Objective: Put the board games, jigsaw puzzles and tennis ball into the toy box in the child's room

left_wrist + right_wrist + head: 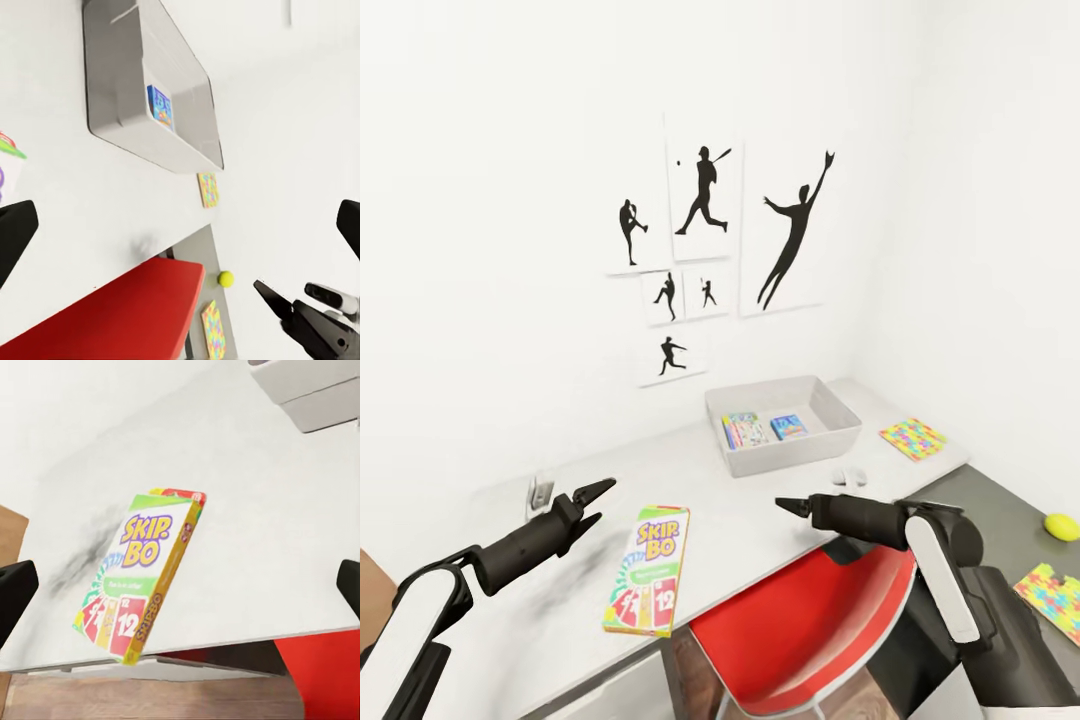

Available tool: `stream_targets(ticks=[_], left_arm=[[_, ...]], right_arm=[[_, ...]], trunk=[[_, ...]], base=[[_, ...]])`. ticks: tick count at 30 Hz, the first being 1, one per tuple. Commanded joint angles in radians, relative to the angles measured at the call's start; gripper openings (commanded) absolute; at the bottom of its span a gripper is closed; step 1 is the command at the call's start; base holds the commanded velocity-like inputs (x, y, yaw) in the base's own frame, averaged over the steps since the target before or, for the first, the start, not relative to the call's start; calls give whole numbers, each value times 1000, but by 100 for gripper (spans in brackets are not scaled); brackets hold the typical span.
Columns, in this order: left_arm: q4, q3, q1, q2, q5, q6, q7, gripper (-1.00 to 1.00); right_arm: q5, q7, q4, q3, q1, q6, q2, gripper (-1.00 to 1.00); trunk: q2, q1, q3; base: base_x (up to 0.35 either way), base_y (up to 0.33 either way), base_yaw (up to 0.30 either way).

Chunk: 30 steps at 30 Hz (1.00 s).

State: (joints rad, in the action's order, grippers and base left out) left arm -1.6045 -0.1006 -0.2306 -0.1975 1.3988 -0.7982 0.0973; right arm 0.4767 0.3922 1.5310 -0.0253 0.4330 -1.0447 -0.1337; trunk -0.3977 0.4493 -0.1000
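The green, yellow and red SKIP-BO board game [648, 570] [142, 574] lies flat near the front edge of the light grey table [760, 520]. My open left gripper [593, 503] hovers just left of it. My open right gripper [792, 507] hovers to its right. Both are empty. The grey toy box [830, 447] [120, 90] stands at the back and holds a small blue game [788, 427] [160, 106] and a white many-coloured flat box [745, 430]. One jigsaw puzzle [912, 438] [209, 189] lies right of the box. Another puzzle [1053, 600] [214, 330] and the tennis ball [1060, 524] [226, 279] are on the dark wing.
A red chair [800, 630] [112, 315] is tucked under the table's front edge, below my right arm. A small white object [850, 476] lies in front of the toy box. A small grey thing [540, 490] stands behind my left gripper. Walls close the back and right.
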Motion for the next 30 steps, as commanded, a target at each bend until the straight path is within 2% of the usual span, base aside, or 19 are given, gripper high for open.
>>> stream_targets(ticks=[1, 6, 16, 19, 30], left_arm=[[-1, -1, -1, 0, 11, -4, 10, 100], [1, -1, 7, 2, -9, -4, 10, 100], [16, -1, 11, 5, -29, -3, 11, 100], [20, -1, 11, 5, -31, -3, 11, 100], [48, -2, 12, 5, -36, -3, 12, 100]], right_arm=[[-10, 10, 0, 0, 1, -2, 0, 100], [-12, -9, -74, -20, 17, -2, 32, 100], [-13, -21, -186, -60, 48, -2, 54, 100], [-13, -21, -208, -64, 56, -2, 57, 100], [-12, -17, -393, -76, 128, -2, 88, 100]], trunk=[[-2, 1, -2], [-2, 1, -2], [-2, 1, -2], [-2, 1, -2], [-2, 1, -2]], base=[[33, 87, 0], [20, 52, 0], [8, 20, 0], [3, 8, 0], [1, 3, 0]])
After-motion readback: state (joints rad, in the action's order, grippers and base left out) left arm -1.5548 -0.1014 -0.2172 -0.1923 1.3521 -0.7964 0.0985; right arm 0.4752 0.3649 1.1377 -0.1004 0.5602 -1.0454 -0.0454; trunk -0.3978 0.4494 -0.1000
